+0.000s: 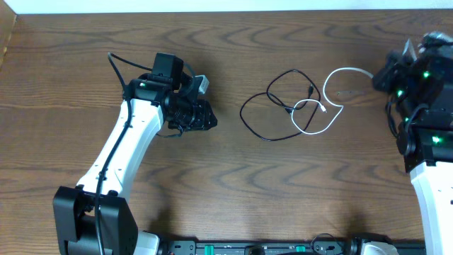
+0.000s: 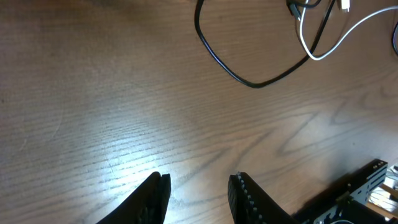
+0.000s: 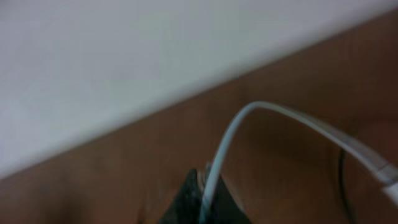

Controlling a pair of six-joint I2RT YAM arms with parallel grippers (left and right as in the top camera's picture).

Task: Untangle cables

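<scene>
The white cable (image 3: pixel 229 146) lies closest to the right wrist lens. It is a blurred pale cord that arcs down into the dark tips of the right gripper (image 3: pixel 202 198), which is clenched on it. From above, that claw (image 1: pixel 379 76) sits well to the right of the black cable (image 1: pixel 244 120) and holds the white cord's far end high over the wooden table (image 1: pixel 212 42).

From there the white cord curves back toward the black cable. It makes one open bend, then a smaller loop that crosses over the black cable's right-hand strands. The white cord's small plug lies inside that crossing. The black cable forms a wide loop on its left side and tighter loops on its right, where a dark plug sits near the top. The overhead view does not show whether the black strands belong to one cord or two.

The left gripper (image 1: pixel 205 117) hovers to the left of the black cable, close to it but not touching. In the left wrist view the left gripper (image 2: pixel 198 194) is released. There is bare wood between its fingers (image 2: pixel 155 198), and the black loop (image 2: pixel 249 83) lies ahead of them.
</scene>
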